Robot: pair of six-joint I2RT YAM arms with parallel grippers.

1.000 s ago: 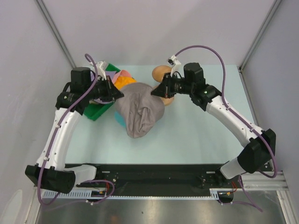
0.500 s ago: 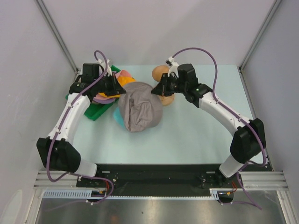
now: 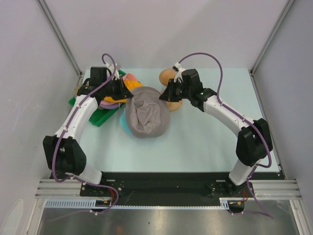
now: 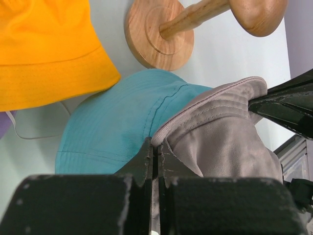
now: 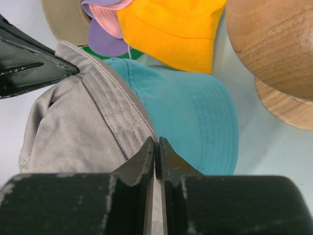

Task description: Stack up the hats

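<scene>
Grey bucket hat (image 3: pixel 145 115), of soft cloth, hangs slack between the two arms near the middle of the counter (image 3: pixel 210 137). It is directly over a teal bucket hat (image 4: pixel 112 127) that lies flat beneath it. Whether the grey crown already rests on the teal one cannot be told.

The grey hat looks light and floppy. It will likely sag and fold rather than keep its shape, and it should not slip much in a pinch. The stitched brim is thicker and firmer than the crown, so it is the sensible place to hold. Holding it at two opposite points would keep the opening spread.

The left gripper (image 4: pixel 155 147) has its fingers clenched on one side of the brim, with a thin fold of grey cloth pinched between them. The right gripper (image 5: pixel 156 143) grips the opposite side the same way, its fingers almost meeting with only cloth between.

Just behind the teal hat lies an orange bucket hat (image 5: pixel 171 29). Beside it are a pink hat (image 5: pixel 105 19), a lavender hat (image 5: pixel 105 43) and a tan cap (image 5: pixel 61 14), bunched over a green bin (image 3: pixel 100 117). A wooden stand (image 4: pixel 161 32) sits on the counter just beyond the teal hat.
</scene>
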